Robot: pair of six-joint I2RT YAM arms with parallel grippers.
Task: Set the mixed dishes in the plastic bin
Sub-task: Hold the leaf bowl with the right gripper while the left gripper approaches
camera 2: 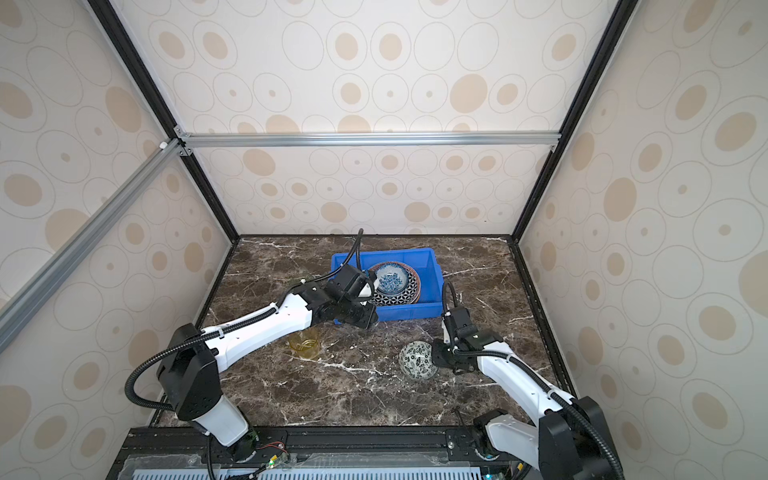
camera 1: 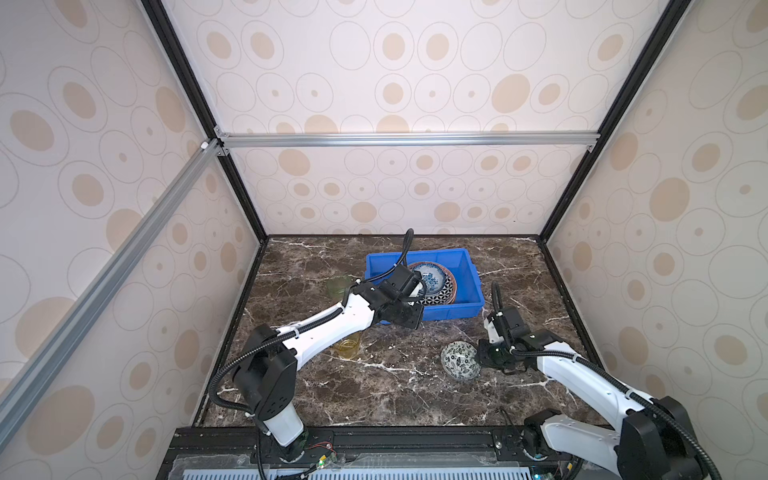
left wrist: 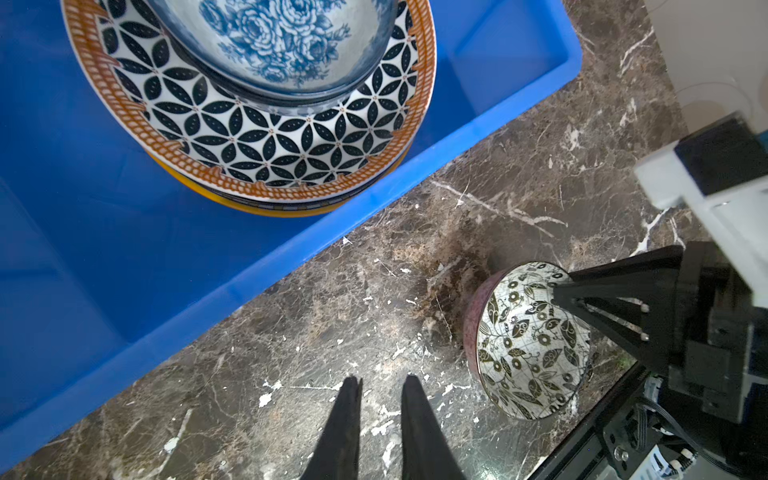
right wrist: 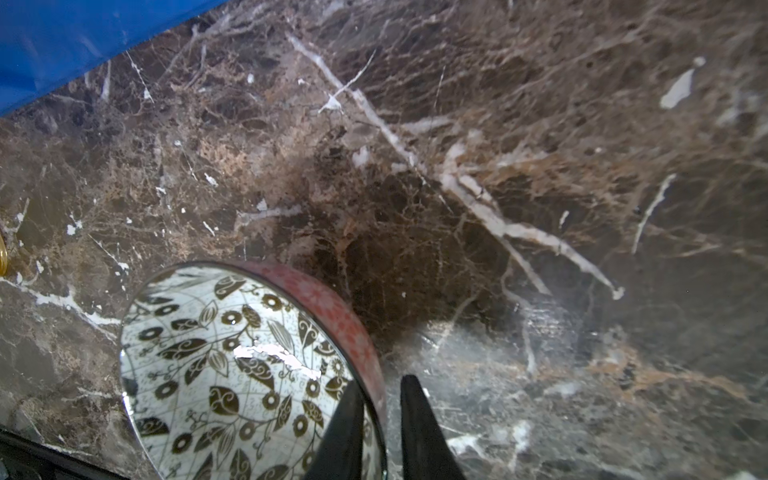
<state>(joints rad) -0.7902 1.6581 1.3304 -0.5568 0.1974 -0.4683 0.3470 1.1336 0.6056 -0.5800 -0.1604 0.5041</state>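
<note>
The blue plastic bin (camera 1: 453, 312) (camera 2: 409, 312) holds a stack of plates topped by a black-white geometric plate (camera 1: 442, 292) (left wrist: 266, 141). A blue-floral bowl (camera 1: 432, 277) (left wrist: 282, 37) rests on that plate. A black-white leaf-patterned bowl (camera 1: 458, 360) (camera 2: 417, 360) (right wrist: 232, 365) sits tilted on the marble in front of the bin. My right gripper (right wrist: 382, 384) (camera 1: 482, 357) is closing on its rim, one finger inside and one outside. My left gripper (left wrist: 380, 380) (camera 1: 409, 318) hovers over the marble just in front of the bin, slightly open and empty.
A green cup (camera 1: 338, 286) stands left of the bin, partly behind my left arm. A yellow cup (camera 1: 348, 347) (camera 2: 304, 344) stands under that arm's forearm. Patterned walls enclose the marble table (camera 1: 374, 395) on three sides.
</note>
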